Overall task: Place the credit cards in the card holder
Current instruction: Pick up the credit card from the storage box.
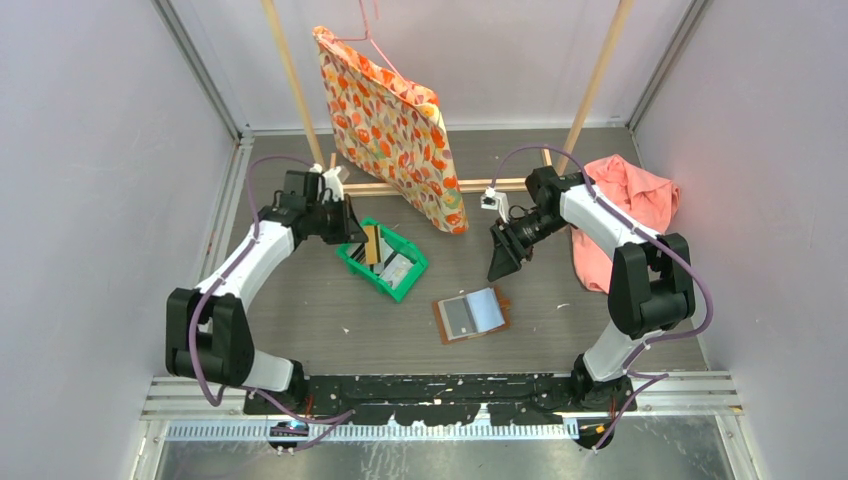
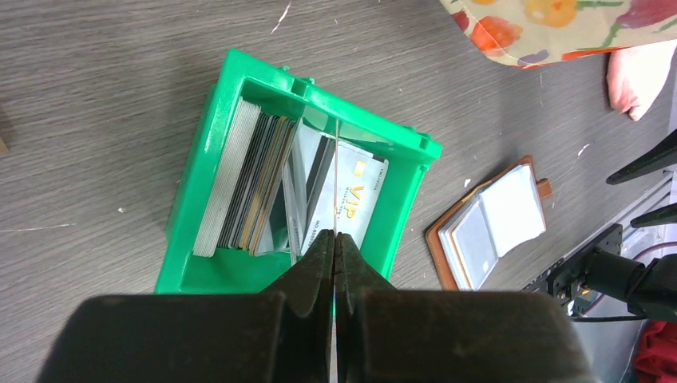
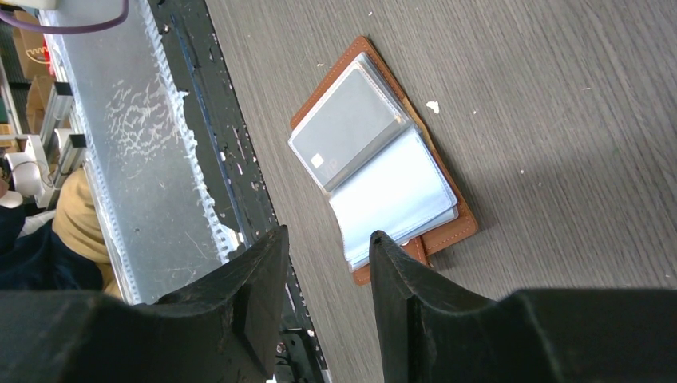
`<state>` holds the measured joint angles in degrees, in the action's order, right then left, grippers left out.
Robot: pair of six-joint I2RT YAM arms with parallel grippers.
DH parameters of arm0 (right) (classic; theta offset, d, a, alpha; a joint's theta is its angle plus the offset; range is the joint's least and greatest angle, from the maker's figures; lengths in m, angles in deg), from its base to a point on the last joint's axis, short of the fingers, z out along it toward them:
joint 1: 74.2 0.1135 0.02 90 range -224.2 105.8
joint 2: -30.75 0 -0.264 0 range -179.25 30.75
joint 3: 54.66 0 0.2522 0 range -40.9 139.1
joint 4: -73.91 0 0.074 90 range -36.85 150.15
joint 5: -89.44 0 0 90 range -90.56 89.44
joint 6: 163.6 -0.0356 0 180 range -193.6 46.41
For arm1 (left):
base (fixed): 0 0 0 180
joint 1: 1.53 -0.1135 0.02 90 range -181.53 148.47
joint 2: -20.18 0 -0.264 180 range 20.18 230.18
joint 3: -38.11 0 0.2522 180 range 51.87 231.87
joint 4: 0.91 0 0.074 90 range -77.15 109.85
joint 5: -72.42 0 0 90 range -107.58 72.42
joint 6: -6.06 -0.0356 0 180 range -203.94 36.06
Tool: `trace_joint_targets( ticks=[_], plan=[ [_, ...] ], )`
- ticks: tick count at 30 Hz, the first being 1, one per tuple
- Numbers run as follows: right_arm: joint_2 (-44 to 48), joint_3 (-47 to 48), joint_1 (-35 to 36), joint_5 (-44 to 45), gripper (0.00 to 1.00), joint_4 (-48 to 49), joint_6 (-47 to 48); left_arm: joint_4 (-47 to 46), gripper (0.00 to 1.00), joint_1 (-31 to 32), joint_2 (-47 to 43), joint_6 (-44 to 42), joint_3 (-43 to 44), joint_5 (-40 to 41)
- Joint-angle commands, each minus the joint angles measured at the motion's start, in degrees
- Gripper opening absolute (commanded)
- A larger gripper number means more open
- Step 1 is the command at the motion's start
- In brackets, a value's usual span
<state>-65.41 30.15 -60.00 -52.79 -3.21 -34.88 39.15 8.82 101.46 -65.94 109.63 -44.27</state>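
Here, left end effector [image 2: 334, 238] clamped on thin plastic card [image 2: 338, 183], right end effector [image 3: 327, 236] apart

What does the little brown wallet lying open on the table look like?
The small brown leather card holder lies open and flat on the grey wood-look table, near its front edge. Inside are clear plastic sleeves, like pages: one holds a silvery grey card with a small chip, the facing one looks empty. A short brown strap sticks out at one side. Only the table touches it.
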Motion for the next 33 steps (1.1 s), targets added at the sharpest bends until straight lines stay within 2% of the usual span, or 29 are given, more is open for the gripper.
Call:
trace_joint_targets(
  ticks=[1, 6, 9, 15, 18, 24, 33],
  plan=[
    [0.09, 2.08, 0.31, -1.79, 0.47, -0.7, 0.66, -2.83, 0.0, -0.95, -2.62, 1.39, -0.72, -2.62],
    [0.25, 1.95, 0.39, -4.86, 0.47, -0.58, -0.44, -8.4, 0.0, -1.37, -7.05, 5.74, -3.28, -8.32],
    [0.54, 1.84, 0.42, -7.77, 0.47, -0.04, -1.64, -15.42, 0.0, -1.36, -10.63, 11.52, -7.0, -13.31],
    [2.08, 0.68, 0.42, -13.48, 0.47, 2.74, -5.79, -39.69, 0.0, -0.94, -17.44, 29.43, -18.93, -20.29],
    [2.7, 0.29, 0.41, -16.64, 0.47, 3.72, -7.15, -48.19, 0.01, 1.62, -19.44, 35.3, -24.02, -19.57],
    [3.1, -0.05, 0.01, -22.11, 0.49, 5.35, -9.86, -55.58, 0.0, 13.22, -19.79, 37.42, -27.79, -12.34],
    [3.05, -1.08, -2.21, -25.51, 0.51, 10.61, -17.56, -67.33, 0.0, 24.74, -11.67, 39.66, -28.58, -7.4]
  ],
)
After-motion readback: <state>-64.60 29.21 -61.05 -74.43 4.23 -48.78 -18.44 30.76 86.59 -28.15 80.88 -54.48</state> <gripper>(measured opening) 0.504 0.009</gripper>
